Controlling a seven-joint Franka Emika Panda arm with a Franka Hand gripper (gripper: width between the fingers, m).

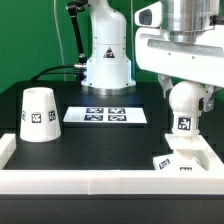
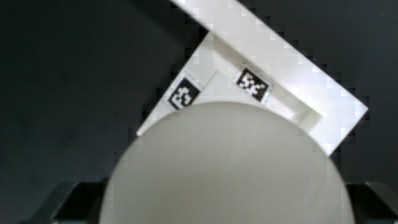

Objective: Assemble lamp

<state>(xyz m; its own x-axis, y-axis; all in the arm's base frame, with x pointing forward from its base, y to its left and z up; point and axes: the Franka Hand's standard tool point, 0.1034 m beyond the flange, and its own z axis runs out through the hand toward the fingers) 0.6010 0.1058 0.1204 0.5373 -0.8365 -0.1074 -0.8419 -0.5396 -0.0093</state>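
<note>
Hanging at the exterior view's right, the bulb (image 1: 185,110) sits clamped by its ball in the closed gripper (image 1: 187,92), neck down over the base (image 1: 181,160) (lower right corner); the shade (image 1: 38,113) stands upright, far left.

Exterior view: bright even light, low resolution; black table (image 1: 90,140) swallows shadows. Wrist view: bulb (image 2: 222,165) close, out of focus, shaded grey; base (image 2: 306,78) behind overexposed, tags (image 2: 251,84) soft.

Table (image 1: 100,145): black, matte.
Marker board (image 1: 106,115): flat, white, tagged, lying mid-table toward the far side.
Rail (image 1: 90,180): white, along the table's near edge.
</note>
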